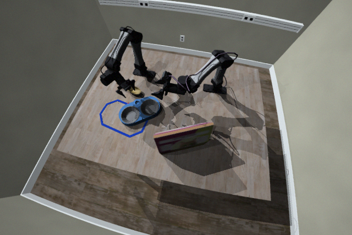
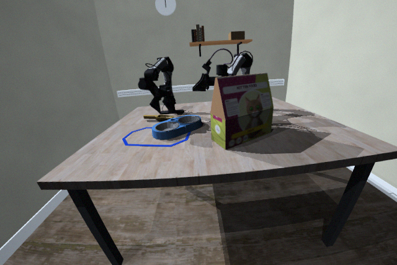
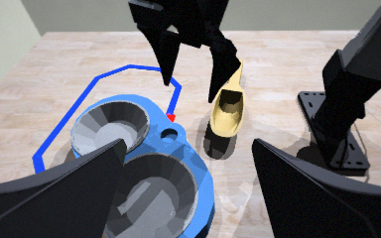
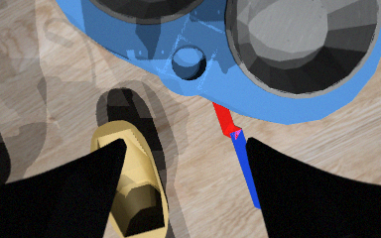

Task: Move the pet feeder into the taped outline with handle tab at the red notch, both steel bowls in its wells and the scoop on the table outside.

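Observation:
The blue feeder (image 1: 139, 119) (image 2: 173, 133) (image 3: 204, 188) (image 4: 297, 111) lies across the blue taped outline (image 1: 100, 119) (image 2: 147, 145) (image 3: 66, 118) (image 4: 246, 174), partly inside and partly outside. Both steel bowls sit in its wells. Its tab is near the red notch (image 3: 171, 118) (image 4: 222, 119), offset from it. The yellow scoop (image 1: 135, 91) (image 3: 227, 119) (image 4: 137, 166) is outside the outline, behind the feeder; I cannot tell if it rests fully on the table. My right gripper (image 1: 129, 93) (image 3: 187, 94) (image 4: 186, 141) is open above it, one finger overlapping it in view. My left gripper (image 1: 154, 87) (image 3: 189, 142) is open, beside the feeder.
A kitten food bag (image 1: 185, 140) (image 2: 250, 108) stands upright on the table (image 1: 108, 152) (image 2: 128, 169), to the right of the feeder in the top and exterior views. The right arm's base (image 3: 333, 144) shows right of the scoop in the left wrist view. The two grippers are close together.

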Tool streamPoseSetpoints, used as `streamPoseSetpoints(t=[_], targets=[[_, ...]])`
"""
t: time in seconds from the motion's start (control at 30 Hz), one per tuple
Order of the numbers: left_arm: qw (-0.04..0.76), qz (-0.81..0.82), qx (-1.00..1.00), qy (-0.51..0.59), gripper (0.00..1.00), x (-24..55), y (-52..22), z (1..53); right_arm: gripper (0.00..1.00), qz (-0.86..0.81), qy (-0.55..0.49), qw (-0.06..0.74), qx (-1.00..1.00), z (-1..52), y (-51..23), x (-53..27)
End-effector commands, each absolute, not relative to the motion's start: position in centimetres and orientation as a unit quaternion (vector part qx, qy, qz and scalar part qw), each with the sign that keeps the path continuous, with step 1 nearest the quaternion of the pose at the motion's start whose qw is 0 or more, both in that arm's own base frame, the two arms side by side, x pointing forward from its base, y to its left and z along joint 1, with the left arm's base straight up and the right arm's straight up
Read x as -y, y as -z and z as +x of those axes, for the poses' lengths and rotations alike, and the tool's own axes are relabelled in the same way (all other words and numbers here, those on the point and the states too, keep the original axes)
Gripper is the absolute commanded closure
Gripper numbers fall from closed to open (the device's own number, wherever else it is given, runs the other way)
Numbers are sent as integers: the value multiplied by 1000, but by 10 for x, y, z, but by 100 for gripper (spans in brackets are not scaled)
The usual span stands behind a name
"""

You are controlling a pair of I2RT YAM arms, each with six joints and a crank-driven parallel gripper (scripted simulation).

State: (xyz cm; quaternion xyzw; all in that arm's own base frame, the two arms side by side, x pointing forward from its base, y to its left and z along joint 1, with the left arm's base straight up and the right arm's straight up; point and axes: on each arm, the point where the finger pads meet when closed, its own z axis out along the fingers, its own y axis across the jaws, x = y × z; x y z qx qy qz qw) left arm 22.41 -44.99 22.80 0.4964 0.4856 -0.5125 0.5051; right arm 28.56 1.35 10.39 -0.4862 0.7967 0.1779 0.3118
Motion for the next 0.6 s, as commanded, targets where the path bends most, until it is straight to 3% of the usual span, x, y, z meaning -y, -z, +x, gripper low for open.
streamPoseSetpoints(t=[0.0,0.3,0.37,0.43,0.53,0.57], targets=[[467,529,-452,546,0,422,-257,226,3,-440,-182,376,-795,308,-102,-37],[488,522,-459,529,0,366,-277,271,3,-374,-207,339,-838,302,-89,-49],[487,521,-460,529,0,358,-279,274,27,-340,-213,317,-859,298,-87,-50],[487,521,-460,529,0,358,-279,274,27,-340,-213,317,-859,298,-87,-50],[486,522,-459,529,0,352,-281,276,61,-273,-218,278,-895,296,-87,-51],[486,522,-460,529,0,351,-281,277,61,-245,-220,257,-908,293,-85,-52]])
